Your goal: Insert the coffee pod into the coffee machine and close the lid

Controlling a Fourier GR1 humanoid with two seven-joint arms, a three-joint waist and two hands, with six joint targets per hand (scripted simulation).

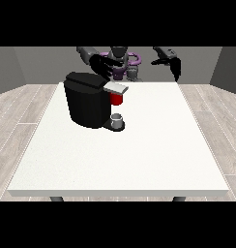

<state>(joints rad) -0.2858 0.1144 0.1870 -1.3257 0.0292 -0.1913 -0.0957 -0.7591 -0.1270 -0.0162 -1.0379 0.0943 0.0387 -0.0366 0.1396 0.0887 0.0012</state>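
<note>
A large white worktop (139, 160) fills the middle of the view, seen from across it, with the robot (121, 60) small at the far edge. Pale wood-plank floor (23, 111) lies around it and grey walls stand behind.

On the far left part of the worktop stands a black coffee machine (86, 104). Its body is a dark rounded block. A grey lid (115, 87) juts out from its top toward the view's right, lying nearly level. Just under the lid a red part (117, 99) shows at the machine's head; whether this is the coffee pod seated in its holder cannot be told. Below it, on the machine's dark base, a small grey cup (117, 118) stands upright.

The hand at the view's left (103, 65) hovers just behind and above the machine's top, near the lid's rear end. Its fingers are spread and fairly straight, reaching down toward the machine, holding nothing that can be seen. Whether they touch the machine cannot be told.

The hand at the view's right (174, 65) hangs in the air over the far right edge of the worktop, well apart from the machine. Its fingers point downward, relaxed, with nothing in them.
</note>
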